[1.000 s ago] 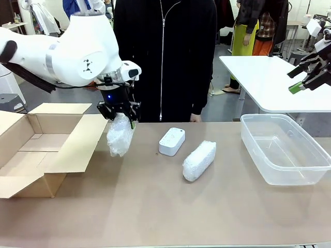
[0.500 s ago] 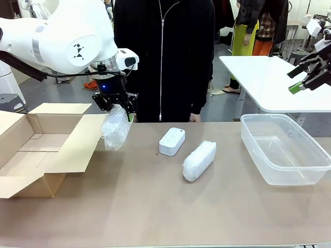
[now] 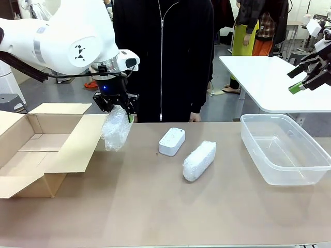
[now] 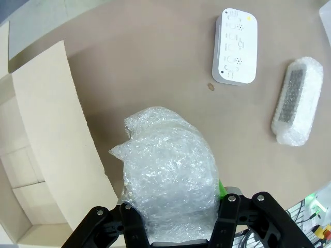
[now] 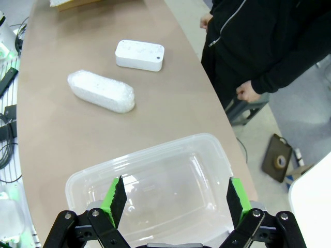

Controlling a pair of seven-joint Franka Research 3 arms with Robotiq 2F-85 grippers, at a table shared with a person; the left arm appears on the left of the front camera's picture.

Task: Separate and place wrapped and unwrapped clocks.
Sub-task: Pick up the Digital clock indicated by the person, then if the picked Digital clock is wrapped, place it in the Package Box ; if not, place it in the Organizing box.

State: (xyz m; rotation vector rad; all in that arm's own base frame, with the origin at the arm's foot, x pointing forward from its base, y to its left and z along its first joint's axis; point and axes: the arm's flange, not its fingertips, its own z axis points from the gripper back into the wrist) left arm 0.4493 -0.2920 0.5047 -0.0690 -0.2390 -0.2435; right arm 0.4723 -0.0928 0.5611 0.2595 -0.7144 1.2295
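Front view shows you the left gripper (image 3: pixel 116 109) over the tabletop's (image 3: pixel 155 206) far-left part. Its fingers are clamped on the top of a whitish, oblong bubble-wrapped bundle (image 3: pixel 116 133), which hangs from them just beside the open brown cardboard box's (image 3: pixel 31 150) flap. The flat white rounded-rectangular plastic clock (image 3: pixel 171 141) lies near the middle of the far edge, with a second bubble-wrapped bundle (image 3: pixel 199 160) just beside it, toward the near right. The right gripper (image 3: pixel 309 77) hovers high above the clear plastic tub (image 3: pixel 248 135) at the right edge, fingers wide and empty.
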